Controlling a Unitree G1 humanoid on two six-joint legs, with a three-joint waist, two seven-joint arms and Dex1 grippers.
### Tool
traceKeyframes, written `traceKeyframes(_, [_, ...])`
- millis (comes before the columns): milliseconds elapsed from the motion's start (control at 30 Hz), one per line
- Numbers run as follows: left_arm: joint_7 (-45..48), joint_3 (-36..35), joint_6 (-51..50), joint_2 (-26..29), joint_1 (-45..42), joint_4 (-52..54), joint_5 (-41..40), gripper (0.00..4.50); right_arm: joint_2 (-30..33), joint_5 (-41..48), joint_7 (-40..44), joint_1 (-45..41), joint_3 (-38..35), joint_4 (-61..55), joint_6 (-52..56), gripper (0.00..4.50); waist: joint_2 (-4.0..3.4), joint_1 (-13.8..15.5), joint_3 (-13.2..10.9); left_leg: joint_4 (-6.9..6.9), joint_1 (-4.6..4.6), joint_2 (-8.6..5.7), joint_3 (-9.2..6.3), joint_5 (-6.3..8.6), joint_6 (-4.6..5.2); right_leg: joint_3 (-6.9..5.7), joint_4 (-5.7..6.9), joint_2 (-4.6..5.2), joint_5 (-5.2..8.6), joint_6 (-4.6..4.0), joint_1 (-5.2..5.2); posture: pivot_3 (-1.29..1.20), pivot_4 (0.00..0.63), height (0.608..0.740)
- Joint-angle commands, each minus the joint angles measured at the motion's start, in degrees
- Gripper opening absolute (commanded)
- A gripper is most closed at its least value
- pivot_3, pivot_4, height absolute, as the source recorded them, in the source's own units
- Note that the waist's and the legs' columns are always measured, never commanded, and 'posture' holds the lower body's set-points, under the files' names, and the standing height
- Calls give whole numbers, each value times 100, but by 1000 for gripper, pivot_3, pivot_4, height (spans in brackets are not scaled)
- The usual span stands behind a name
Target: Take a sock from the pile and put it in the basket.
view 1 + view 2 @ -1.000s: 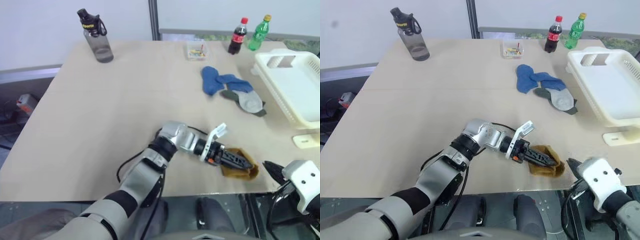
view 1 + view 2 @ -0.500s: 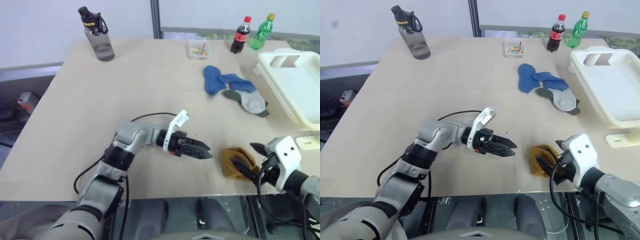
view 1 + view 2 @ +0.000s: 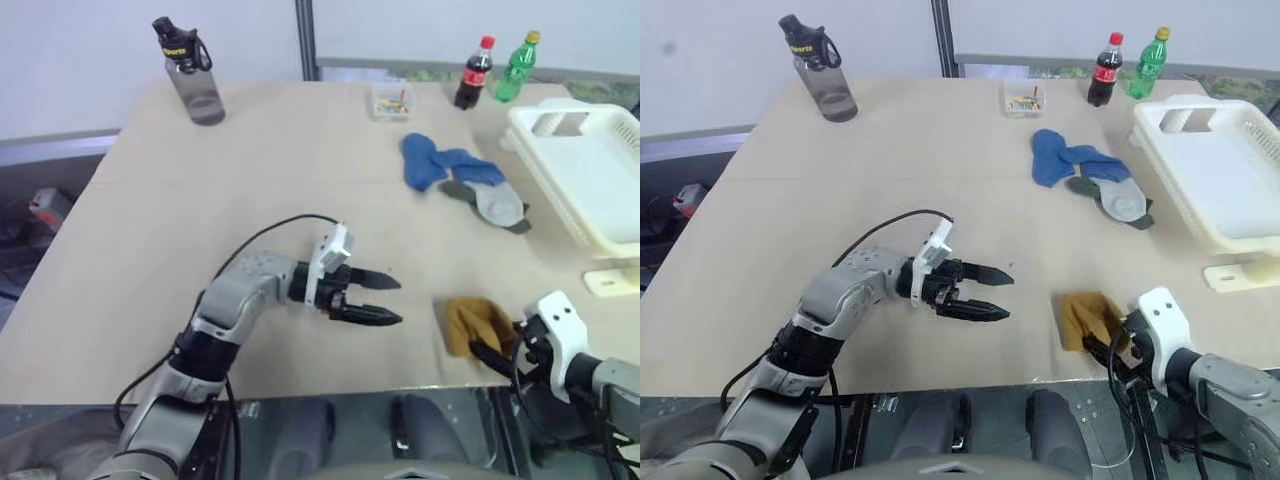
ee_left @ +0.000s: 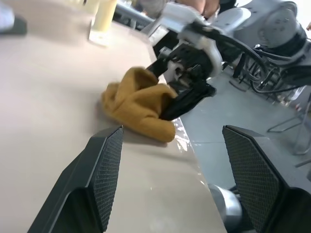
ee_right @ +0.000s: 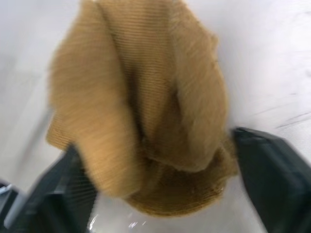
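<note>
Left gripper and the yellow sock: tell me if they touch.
Apart. The left eye view shows bare table between the left gripper and the yellow sock.

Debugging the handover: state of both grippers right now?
Left gripper: jaws open, empty, above the table.
Right gripper: jaws open, astride the mustard sock, not closed on it.
</note>
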State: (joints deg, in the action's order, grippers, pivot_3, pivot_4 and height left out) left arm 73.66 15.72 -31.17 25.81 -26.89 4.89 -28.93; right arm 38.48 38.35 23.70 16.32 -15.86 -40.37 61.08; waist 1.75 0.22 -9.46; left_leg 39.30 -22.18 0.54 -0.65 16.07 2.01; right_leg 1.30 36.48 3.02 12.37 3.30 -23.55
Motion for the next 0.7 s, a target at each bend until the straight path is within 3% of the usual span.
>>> traceKeyframes(33, [141, -31, 541, 122, 84, 235, 164, 3470, -222, 32, -91, -118, 276, 398, 215, 2264, 6, -10, 5, 0, 7, 4, 3, 0, 0, 3, 1, 0, 4, 7, 4, 0, 150, 740])
traceKeyframes(100, [111, -13, 714, 135, 136, 212, 231, 3470, -368, 6, -157, -247, 351, 503, 193, 1137, 9, -37, 12, -1, 15, 9, 7, 0, 0, 8, 4, -4, 6, 10, 5, 0, 150, 740])
traceKeyframes(200, [-33, -69, 856, 72, 165, 148, 286, 3470, -565, -10, -214, -378, 417, 604, 170, 98, 22, -80, 21, -2, 19, 12, 11, 0, 0, 13, 8, -5, 6, 10, 5, 0, 150, 740])
traceKeyframes(333, [-353, -268, 795, -82, 273, 239, 112, 3470, -1261, 486, -416, -739, -189, 633, -20, 42, 22, -114, 22, -4, 23, 16, 17, 0, 0, 19, 11, -8, 5, 9, 4, 0, 150, 740])
traceKeyframes(467, [-844, -512, 671, -388, 325, 450, -119, 3470, -1830, 1180, -903, -1550, -1174, 787, -390, 42, -30, -97, -10, -4, 19, 17, 22, 0, 0, 26, 20, -9, 2, 7, -4, 0, 150, 740])
traceKeyframes(533, [-1309, -625, 743, -712, 264, 492, -106, 3470, -1720, 1276, -1231, -2222, -1590, 1095, -555, 42, -55, -87, -25, -3, 12, 6, 25, 0, 0, 30, 20, 0, -8, 11, -8, 0, 150, 740])
traceKeyframes(700, [-2533, -752, 862, -1657, -107, 372, 113, 3470, -693, 926, -1848, -4353, -2214, 3058, -848, 42, -71, -34, -37, -2, -1, -21, 20, 1, 3, 25, 15, 3, -22, 17, -12, 0, 150, 740])
